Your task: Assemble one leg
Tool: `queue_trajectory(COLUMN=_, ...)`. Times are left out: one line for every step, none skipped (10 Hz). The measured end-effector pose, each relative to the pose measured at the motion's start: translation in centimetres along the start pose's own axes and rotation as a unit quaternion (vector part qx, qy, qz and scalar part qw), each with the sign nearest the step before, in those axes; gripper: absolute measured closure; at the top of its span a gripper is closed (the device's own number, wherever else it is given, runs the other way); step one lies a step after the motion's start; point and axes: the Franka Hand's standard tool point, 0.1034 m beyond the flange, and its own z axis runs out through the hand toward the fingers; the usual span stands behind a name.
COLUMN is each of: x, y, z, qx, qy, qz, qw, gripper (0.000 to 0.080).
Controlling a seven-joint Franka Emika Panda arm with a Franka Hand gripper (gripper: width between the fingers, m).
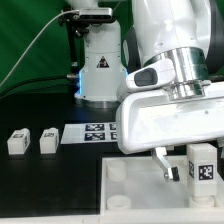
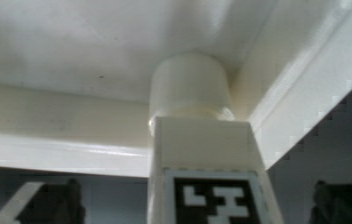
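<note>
One leg (image 1: 202, 165) stands upright at the corner of the white tray (image 1: 130, 190) on the exterior view's right, its marker tag facing the camera. In the wrist view this leg (image 2: 205, 170) lies between my fingers, and its round end (image 2: 192, 85) meets the tray's corner (image 2: 84, 60). My gripper (image 1: 198, 170) is open around the leg. The dark fingers (image 2: 48, 205) show a gap on each side of it in the wrist view (image 2: 194, 205). Two more legs (image 1: 17, 141) (image 1: 48, 140) lie on the black table on the exterior view's left.
The marker board (image 1: 97, 131) lies on the table behind the tray. My arm's white base, with a dark frame beside it, stands at the back. A green backdrop is behind it on the exterior view's left.
</note>
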Motion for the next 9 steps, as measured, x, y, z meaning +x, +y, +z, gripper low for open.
queue_trajectory(x=0.0, y=0.0, z=0.0, qx=0.000, qy=0.000, qz=0.000, qw=1.000, gripper=0.0151)
queue_trajectory(x=0.1, y=0.0, z=-0.2, qx=0.001, qy=-0.012, qz=0.002, qw=1.000, gripper=0.0151)
queue_trajectory(x=1.1, y=0.2, z=-1.4, qx=0.004, qy=-0.031, qz=0.006, qw=1.000, gripper=0.0151)
queue_trajectory(x=2.0, y=0.1, z=-2.3, qx=0.009, qy=-0.055, qz=0.006, qw=0.998, gripper=0.0151)
queue_trajectory(x=2.9, y=0.4, z=-2.5, qx=0.008, qy=-0.053, qz=0.007, qw=0.999, gripper=0.0151)
queue_trajectory(x=3.3, y=0.6, z=-2.3, qx=0.008, qy=-0.058, qz=0.008, qw=0.998, gripper=0.0151)
queue_trajectory(x=3.0, y=0.3, z=-2.1, qx=0.021, qy=-0.118, qz=0.009, qw=0.993, gripper=0.0151)
queue_trajectory(x=3.0, y=0.2, z=-2.2, qx=0.034, qy=-0.179, qz=0.013, qw=0.983, gripper=0.0151)
queue_trajectory(x=3.0, y=0.1, z=-2.0, qx=0.045, qy=-0.231, qz=0.015, qw=0.972, gripper=0.0151)
